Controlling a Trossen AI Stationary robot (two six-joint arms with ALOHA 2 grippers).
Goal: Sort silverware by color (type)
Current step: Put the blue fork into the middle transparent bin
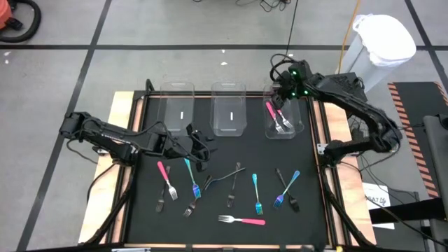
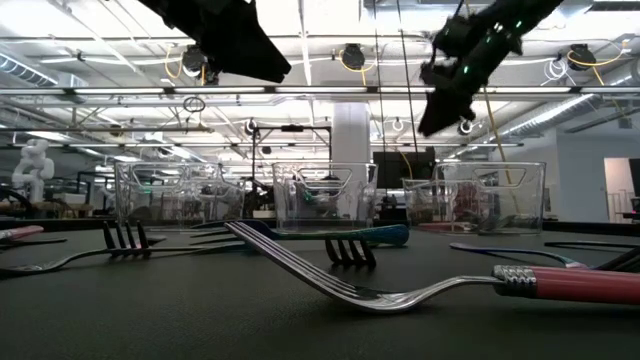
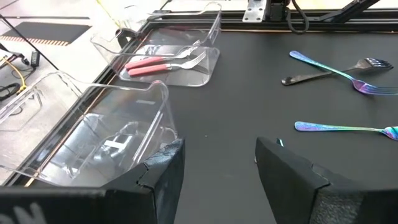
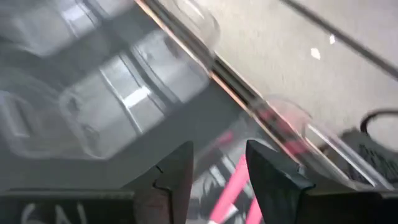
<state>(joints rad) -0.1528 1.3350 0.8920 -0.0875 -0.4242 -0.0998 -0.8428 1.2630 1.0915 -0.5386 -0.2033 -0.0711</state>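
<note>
Two pink-handled forks with silver tines [image 1: 278, 117] lie in the rightmost clear plastic bin [image 1: 297, 127], directly beneath the right pincer [image 1: 286, 93], whose fingers stand slightly apart, holding nothing. The left pincer [image 1: 198, 143], parted and empty, hovers above the black desk [image 1: 308, 157] near scattered pink, teal and dark forks [image 1: 231, 189].

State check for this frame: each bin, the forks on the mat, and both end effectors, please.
Right bin: holds two pink forks.
Middle bin: empty.
Left bin: empty.
Forks on the mat: lying flat, unsorted, pink, blue and dark mixed.
Right end effector: open, above the right bin, holding nothing.
Left end effector: open, empty, over the mat near the left bin.
</note>
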